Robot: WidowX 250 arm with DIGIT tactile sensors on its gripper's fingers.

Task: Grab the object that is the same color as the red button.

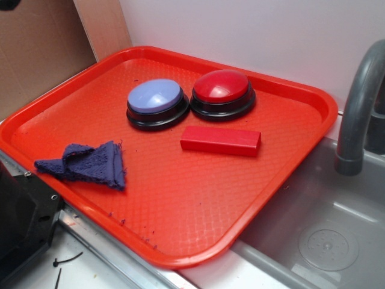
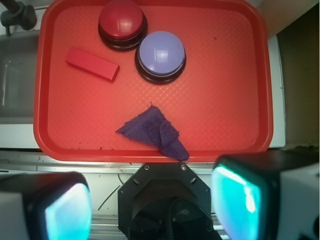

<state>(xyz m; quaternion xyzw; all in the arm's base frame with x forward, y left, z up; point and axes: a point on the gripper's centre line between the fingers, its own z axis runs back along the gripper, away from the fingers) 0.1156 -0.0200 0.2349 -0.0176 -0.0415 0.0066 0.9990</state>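
A small flat red block (image 1: pixel 221 140) lies on the red tray (image 1: pixel 180 223), just in front of the red button (image 1: pixel 222 93). In the wrist view the block (image 2: pixel 92 64) lies at the tray's upper left, below the red button (image 2: pixel 121 22). My gripper (image 2: pixel 152 202) is open and empty, high above the near side of the tray (image 2: pixel 230 115), well apart from the block. Its two fingers (image 2: pixel 65 210) show at the bottom corners of the wrist view. Only a dark bit of the gripper shows in the exterior view, at the top left corner.
A button with a pale blue-lilac dome (image 1: pixel 156 102) stands beside the red button. A crumpled dark blue cloth (image 1: pixel 87 164) lies on the tray's near left. A grey sink (image 1: pixel 325 235) with a grey faucet (image 1: pixel 358 114) is at the right. The robot's black base (image 2: pixel 165 200) is under the gripper.
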